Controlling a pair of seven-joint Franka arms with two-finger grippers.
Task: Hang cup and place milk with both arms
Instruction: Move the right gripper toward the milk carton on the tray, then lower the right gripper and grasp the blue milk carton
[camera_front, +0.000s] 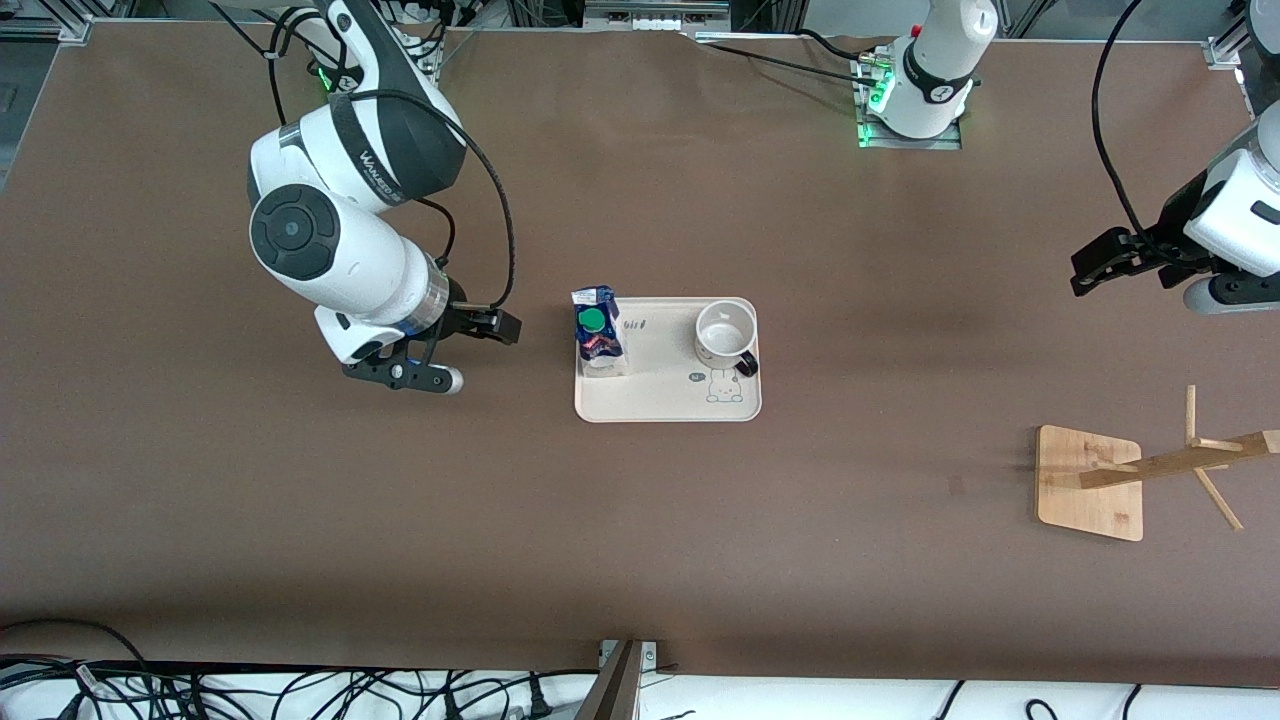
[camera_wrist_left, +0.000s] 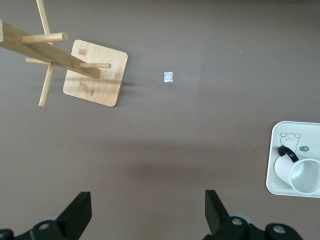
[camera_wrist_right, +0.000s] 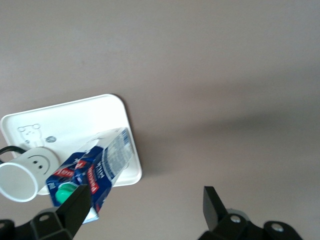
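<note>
Nothing yet done. Cup (camera_front: 726, 336) and milk (camera_front: 598, 332) seen upright on tray (camera_front: 660, 400), untouched. Rack (camera_front: 1150, 470) bare. Right gripper (camera_front: 455, 352) held beside tray, left gripper (camera_front: 1125, 262) over bare tabletop (camera_front: 640, 550); fingers spread, nothing held.

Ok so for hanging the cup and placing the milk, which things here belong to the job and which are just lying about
Part of the job:
- cup, on the tray
- milk, on the tray
- wooden rack, toward the left arm's end
- left gripper, fingers open, over bare table
- right gripper, fingers open, beside the tray

Just lying about:
- tray, though it holds both items
- small silver scrap on the table
</note>
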